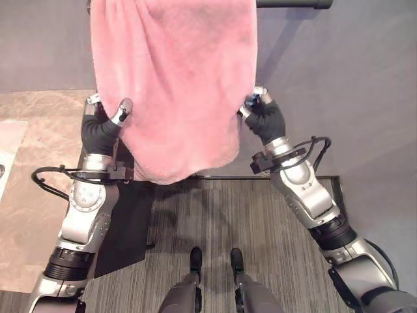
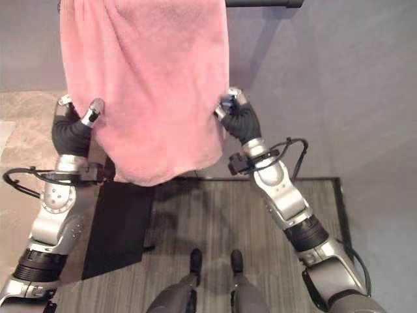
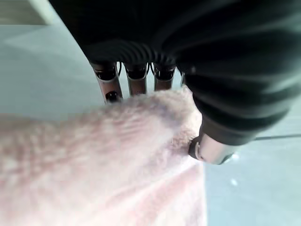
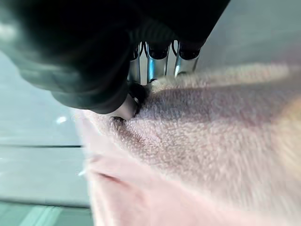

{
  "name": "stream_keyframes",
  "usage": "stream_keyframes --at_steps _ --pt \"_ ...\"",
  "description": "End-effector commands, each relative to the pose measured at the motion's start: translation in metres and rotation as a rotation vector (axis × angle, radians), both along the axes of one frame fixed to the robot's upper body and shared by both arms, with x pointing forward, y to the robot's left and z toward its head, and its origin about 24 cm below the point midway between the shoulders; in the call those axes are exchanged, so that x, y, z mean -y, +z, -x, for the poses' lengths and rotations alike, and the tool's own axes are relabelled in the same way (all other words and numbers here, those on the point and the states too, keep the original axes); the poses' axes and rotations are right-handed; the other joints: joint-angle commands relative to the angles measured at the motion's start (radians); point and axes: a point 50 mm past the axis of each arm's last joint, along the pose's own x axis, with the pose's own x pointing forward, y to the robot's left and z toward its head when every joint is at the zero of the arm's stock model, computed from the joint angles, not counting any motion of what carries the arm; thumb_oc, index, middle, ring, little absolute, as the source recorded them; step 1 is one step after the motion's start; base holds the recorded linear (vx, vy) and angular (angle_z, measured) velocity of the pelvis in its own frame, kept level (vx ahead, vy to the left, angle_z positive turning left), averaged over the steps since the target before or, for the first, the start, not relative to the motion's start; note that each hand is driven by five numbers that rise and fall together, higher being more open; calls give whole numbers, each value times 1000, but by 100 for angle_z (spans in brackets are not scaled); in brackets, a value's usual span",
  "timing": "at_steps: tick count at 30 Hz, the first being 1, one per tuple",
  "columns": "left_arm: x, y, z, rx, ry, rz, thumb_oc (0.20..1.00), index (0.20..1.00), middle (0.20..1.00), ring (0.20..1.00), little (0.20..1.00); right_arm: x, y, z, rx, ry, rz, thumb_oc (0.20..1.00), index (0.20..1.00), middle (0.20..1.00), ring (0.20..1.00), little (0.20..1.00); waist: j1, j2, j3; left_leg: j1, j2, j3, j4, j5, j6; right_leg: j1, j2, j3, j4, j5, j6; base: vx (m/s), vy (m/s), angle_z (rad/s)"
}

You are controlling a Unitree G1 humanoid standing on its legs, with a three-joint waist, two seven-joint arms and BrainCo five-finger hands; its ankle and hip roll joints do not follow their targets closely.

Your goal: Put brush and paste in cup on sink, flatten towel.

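Pink towel (image 1: 174, 78) hangs from dark bar (image 1: 293, 4) on far grey wall (image 1: 352, 78). Left robot hand (image 1: 104, 124) pinches left edge, right robot hand (image 1: 260, 114) right edge. Marble table (image 1: 39, 130) left; striped floor mat (image 1: 221, 215) below.

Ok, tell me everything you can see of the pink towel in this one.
The pink towel is fluffy terry-like cloth, hanging down from a dark bar against a grey wall. Its lower edge is rounded and uneven, ending above the striped floor. The left hand pinches its left edge, fingers behind the cloth and thumb in front, and the right hand pinches its right edge the same way. It hangs fairly smooth between them.
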Motion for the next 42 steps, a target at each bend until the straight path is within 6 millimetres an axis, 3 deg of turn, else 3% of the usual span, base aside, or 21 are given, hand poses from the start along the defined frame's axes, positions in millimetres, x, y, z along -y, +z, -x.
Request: stream_keyframes --at_steps 1,3,10,12,19,26,35,39,41,42 --pt "-3 -24 -6 -125 15 -105 347 347 347 347 347 -24 5 4 -15 97 -78 200 200 200 200 200 10 -40 -90 12 -8 15 3 -50 -11 -3 -100 47 -2 -4 98 -43 -12 -12" --pt "-8 -34 -12 -182 59 -115 200 200 200 200 200 -26 3 -1 -40 78 -84 200 200 200 200 200 10 -36 -99 18 -4 20 3 -48 -11 3 -98 47 -2 -5 97 -15 -6 -3" --pt "-11 -16 -9 -106 62 -99 200 200 200 200 200 -20 28 2 68 56 -97 200 200 200 200 200 11 -35 -123 44 2 21 3 -54 -10 29 -93 49 -2 -12 94 2 -3 -1" --pt "-11 7 -9 -15 64 -105 200 200 200 200 200 -18 43 5 130 61 -122 200 200 200 200 200 7 -35 -139 62 4 26 3 -60 -8 44 -92 52 -2 -17 95 23 -15 -7" --pt "-3 42 -11 129 66 -98 200 200 200 200 200 -18 73 14 259 79 -173 200 200 200 200 200 -8 -32 -168 120 8 37 3 -80 -2 93 -87 68 -2 -38 91 48 -17 -9" --pt "-4 56 -12 194 97 -81 200 200 200 200 200 -21 83 20 307 103 -213 200 200 200 200 200 -20 -28 -181 150 13 45 3 -89 1 117 -84 76 -2 -51 87 8 -5 -1" --pt "-5 48 -16 157 111 -93 200 200 200 200 200 -19 70 19 260 99 -209 200 200 200 200 200 -32 -19 -186 165 17 55 3 -93 3 128 -81 83 -2 -56 82 10 -9 -4" --pt "-10 17 -11 41 112 -70 200 200 200 200 200 -13 52 16 184 87 -203 200 200 200 200 200 -27 -17 -183 172 17 54 3 -96 6 135 -80 83 -2 -60 80 19 -16 -6" --pt "-12 12 -9 22 118 -71 200 200 200 200 200 -12 49 16 170 88 -202 200 200 200 200 200 -26 -17 -183 174 16 54 3 -96 7 137 -79 83 -2 -60 80 8 -6 -2" --pt "-16 -2 -6 -30 127 -54 200 200 200 200 200 -11 41 15 136 86 -197 200 200 200 200 200 -22 -18 -181 175 17 52 3 -96 7 138 -80 80 -2 -62 79 0 0 0"
